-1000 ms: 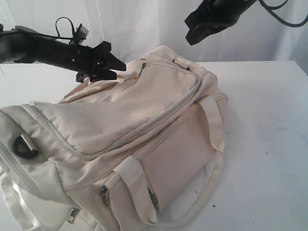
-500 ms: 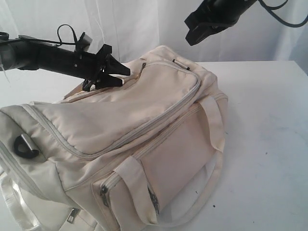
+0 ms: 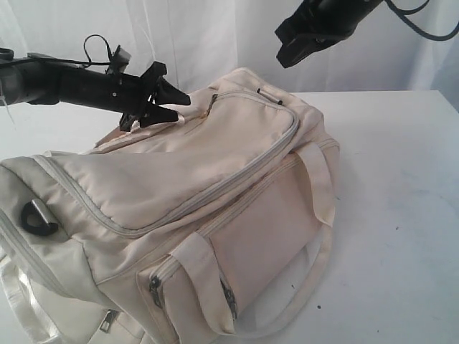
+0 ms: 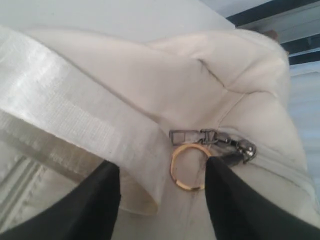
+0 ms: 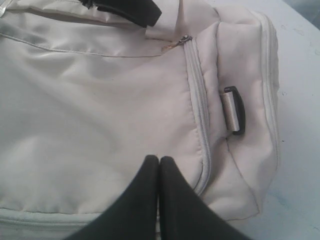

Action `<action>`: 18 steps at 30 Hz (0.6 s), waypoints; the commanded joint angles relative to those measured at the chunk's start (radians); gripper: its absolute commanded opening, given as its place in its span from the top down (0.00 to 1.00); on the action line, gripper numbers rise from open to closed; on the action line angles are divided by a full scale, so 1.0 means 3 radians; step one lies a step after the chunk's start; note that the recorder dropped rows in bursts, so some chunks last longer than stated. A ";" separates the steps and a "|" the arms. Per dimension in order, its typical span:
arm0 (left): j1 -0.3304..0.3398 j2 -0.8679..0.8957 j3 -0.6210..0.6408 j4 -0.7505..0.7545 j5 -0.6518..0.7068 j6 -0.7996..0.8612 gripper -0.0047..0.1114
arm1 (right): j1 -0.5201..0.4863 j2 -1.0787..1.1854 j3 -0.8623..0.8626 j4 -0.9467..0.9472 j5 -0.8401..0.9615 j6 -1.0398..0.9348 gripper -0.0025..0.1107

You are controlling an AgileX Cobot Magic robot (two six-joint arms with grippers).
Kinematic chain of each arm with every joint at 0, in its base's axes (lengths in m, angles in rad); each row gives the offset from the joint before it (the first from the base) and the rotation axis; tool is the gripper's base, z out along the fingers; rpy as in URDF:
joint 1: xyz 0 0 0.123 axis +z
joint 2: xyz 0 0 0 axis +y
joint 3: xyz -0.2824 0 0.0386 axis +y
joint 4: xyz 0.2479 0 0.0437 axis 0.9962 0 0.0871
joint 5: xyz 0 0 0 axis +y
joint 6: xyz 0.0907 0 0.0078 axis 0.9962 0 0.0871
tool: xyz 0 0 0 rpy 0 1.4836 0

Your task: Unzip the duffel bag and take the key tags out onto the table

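Bag: we see the cream bag lying on the white table, filling the left and middle of the exterior view, with one strap handle hanging down its near side.
Zip: the long zip around the top panel is closed along all we can see; its end lies at the far upper corner, where a metal pull and a gold ring rest on the fabric.
Left gripper: the left gripper reaches in at that corner, spread wide and holding nothing. In its wrist view the ring and pull sit between the two black fingers; we cannot tell whether either finger touches the pull.
Strap: a pale woven strap crosses the bag just beside the ring and passes in front of one left finger.
Right gripper: the right gripper hangs high above the bag's far end, its fingertips pressed together with nothing between them.
D-ring: a black D-ring sits on the bag's near-left end.
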 commanded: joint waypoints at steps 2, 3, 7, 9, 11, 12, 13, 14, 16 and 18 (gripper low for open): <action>-0.0109 0.0046 -0.0010 -0.0258 -0.0158 0.0252 0.49 | -0.0041 -0.0003 0.0013 0.0018 0.0000 -0.0042 0.98; -0.0140 0.0063 -0.0010 -0.0258 -0.0201 0.0252 0.50 | -0.0041 -0.0003 0.0013 0.0018 0.0000 -0.0042 0.98; -0.0166 0.0069 -0.0010 -0.0311 -0.0297 0.0260 0.57 | -0.0041 -0.0003 0.0013 0.0016 0.0044 -0.0042 0.98; -0.0159 0.0069 -0.0010 -0.0318 -0.0310 0.0260 0.65 | -0.0041 -0.0003 0.0013 0.0016 0.0047 -0.0042 0.98; -0.0154 0.0062 -0.0010 -0.0311 -0.0304 0.0266 0.76 | -0.0041 -0.0003 0.0013 0.0016 0.0047 -0.0042 0.98; -0.0154 0.0047 -0.0010 -0.0311 -0.0280 0.0266 0.82 | -0.0041 -0.0003 0.0013 0.0016 0.0047 -0.0042 0.98; -0.0154 0.0038 -0.0010 -0.0319 -0.0254 0.0266 0.89 | -0.0041 -0.0003 0.0013 0.0016 0.0047 -0.0042 0.98; -0.0154 0.0008 -0.0010 -0.0360 -0.0216 0.0295 0.95 | -0.0041 -0.0003 0.0013 0.0016 0.0055 -0.0042 0.98; -0.0154 -0.0053 -0.0010 -0.0452 -0.0144 0.0434 0.96 | -0.0041 -0.0003 0.0013 0.0016 0.0061 -0.0052 0.98; -0.0154 -0.0147 -0.0010 -0.0481 -0.0070 0.0639 0.96 | -0.0041 -0.0003 0.0013 0.0016 0.0054 -0.0165 0.98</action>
